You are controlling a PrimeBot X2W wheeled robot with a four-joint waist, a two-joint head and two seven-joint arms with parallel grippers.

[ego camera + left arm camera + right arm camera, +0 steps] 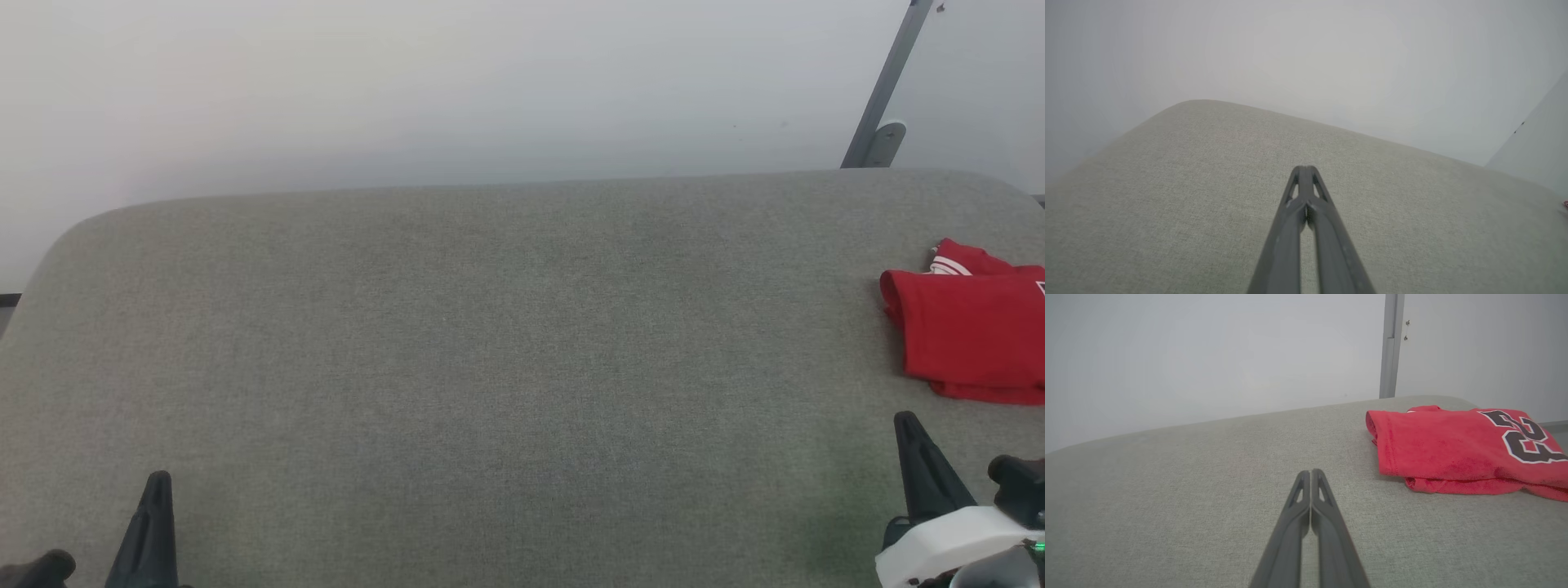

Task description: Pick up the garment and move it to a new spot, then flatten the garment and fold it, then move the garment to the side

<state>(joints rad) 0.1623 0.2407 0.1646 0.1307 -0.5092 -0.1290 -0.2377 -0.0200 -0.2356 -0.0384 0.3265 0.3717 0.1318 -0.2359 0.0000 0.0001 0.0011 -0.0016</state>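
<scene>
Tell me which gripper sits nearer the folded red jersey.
The right gripper, just short of the red jersey; the left gripper sits far across the grey fabric surface.

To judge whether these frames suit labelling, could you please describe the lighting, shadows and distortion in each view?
Head view: soft, even light, no glare; the garment casts a thin shadow on the grey surface. Left wrist view: hazy, the surface's far edge bowed by the wide lens. Right wrist view: crisp, the garment's number legible, the right gripper sharp too.
</scene>
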